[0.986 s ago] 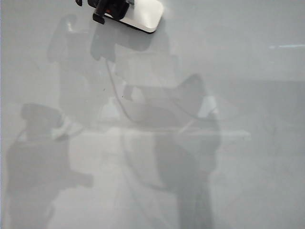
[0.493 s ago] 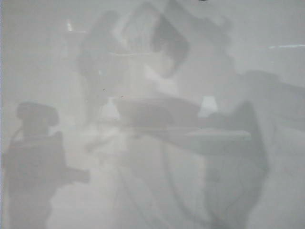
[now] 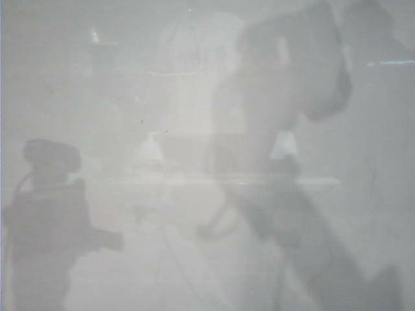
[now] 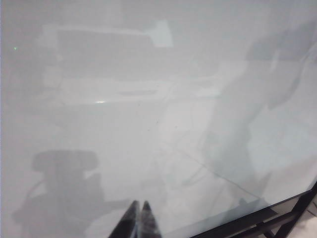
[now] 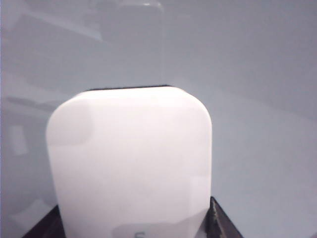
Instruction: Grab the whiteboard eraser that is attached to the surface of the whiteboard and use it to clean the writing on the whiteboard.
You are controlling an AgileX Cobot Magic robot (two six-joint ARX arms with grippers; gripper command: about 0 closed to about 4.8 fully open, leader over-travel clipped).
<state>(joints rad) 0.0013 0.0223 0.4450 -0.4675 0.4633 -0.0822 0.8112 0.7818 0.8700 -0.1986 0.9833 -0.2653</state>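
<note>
The whiteboard eraser, a white rounded block with a thin dark rim, fills the right wrist view. My right gripper is shut on it, a dark finger on each side. It hovers over the glossy whiteboard. My left gripper is shut with nothing between its tips, held above the whiteboard. In the exterior view only the whiteboard shows, with grey shadows and reflections; neither gripper nor the eraser appears there. The writing is out of view.
The board's dark edge and a black frame show in the left wrist view. A large grey arm shadow lies across the upper right of the exterior view, and another shadow at the lower left.
The right gripper with the eraser, at the top edge of the exterior view a second ago, has left that view. Its big shadow has swept to the right. The lower-left shadow stayed put.
</note>
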